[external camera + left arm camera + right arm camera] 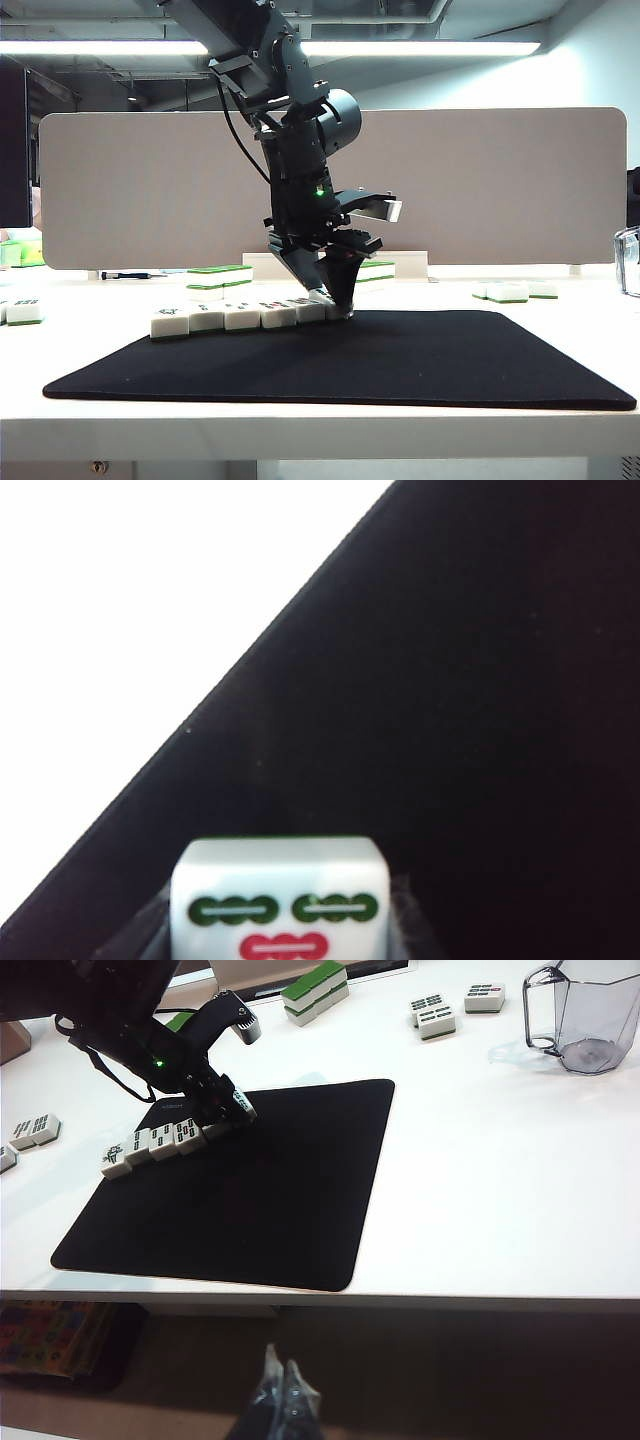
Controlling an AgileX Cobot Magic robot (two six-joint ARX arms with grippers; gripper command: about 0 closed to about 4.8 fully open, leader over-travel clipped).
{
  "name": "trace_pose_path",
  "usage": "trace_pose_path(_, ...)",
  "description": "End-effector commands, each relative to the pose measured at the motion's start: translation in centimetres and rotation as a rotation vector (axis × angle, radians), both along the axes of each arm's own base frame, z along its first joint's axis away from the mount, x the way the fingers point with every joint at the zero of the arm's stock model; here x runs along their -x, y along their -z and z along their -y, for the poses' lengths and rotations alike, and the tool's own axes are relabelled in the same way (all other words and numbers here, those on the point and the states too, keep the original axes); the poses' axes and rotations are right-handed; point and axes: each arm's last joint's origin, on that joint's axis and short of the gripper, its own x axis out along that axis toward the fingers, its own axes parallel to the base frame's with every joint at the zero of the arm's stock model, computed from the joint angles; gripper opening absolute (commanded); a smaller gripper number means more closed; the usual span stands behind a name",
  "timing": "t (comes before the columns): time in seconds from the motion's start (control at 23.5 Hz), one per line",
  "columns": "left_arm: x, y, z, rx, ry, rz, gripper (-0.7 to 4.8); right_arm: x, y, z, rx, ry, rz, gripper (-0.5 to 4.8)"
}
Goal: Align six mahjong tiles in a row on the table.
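Note:
Five mahjong tiles (241, 316) lie face up in a slightly curved row along the far edge of a black mat (400, 360) on the white table (585, 312). My left gripper (335, 303) points down at the row's right end. It is shut on a sixth tile (278, 900) marked with two green bars and a red one. That tile rests low on the mat, next to the fifth. From the right wrist view, the row (160, 1140) runs out from under the left gripper (238, 1108). My right gripper (280, 1392) hangs shut and empty off the table's near edge.
A grey partition (480, 190) stands behind the table. In front of it lie stacked green-backed tiles (218, 277), with loose tiles at the far right (515, 291) and left (24, 310). A clear plastic jug (585, 1015) stands at the right edge.

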Motion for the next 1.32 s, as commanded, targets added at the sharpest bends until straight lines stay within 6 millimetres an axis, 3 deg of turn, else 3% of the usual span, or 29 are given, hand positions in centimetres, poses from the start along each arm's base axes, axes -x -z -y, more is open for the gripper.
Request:
trace_pose_path(0.04, 0.0, -0.3, -0.1, 0.004, 0.009, 0.004, 2.48, 0.2, 0.0, 0.0, 0.002, -0.001, 0.023, -0.01)
trace_pose_path(0.26, -0.1, -0.2, -0.2, -0.002, 0.017, 0.007, 2.6, 0.2, 0.0, 0.0, 0.002, 0.0, 0.023, -0.01)
trace_pose_path(0.34, -0.1, -0.2, -0.2, -0.002, 0.017, 0.007, 3.19, 0.2, 0.0, 0.0, 0.002, -0.001, 0.023, -0.01)
trace_pose_path(0.43, -0.2, -0.2, -0.2, 0.0, 0.018, 0.01, 3.45, 0.2, 0.0, 0.0, 0.002, -0.001, 0.023, -0.01)
trace_pose_path(0.72, -0.3, -0.2, -0.1, 0.006, 0.015, 0.016, 3.45, 0.2, 0.0, 0.0, 0.002, -0.001, 0.023, -0.01)
trace_pose_path(1.06, -0.4, -4.3, 0.9, 0.13, -0.064, 0.056, 3.44, 0.2, 0.0, 0.0, 0.002, 0.0, 0.024, -0.01)
trace_pose_path(1.32, -1.2, -2.9, 1.1, 0.081, -0.092, 0.107, 3.4, 0.2, 0.0, 0.0, 0.002, 0.0, 0.024, -0.01)
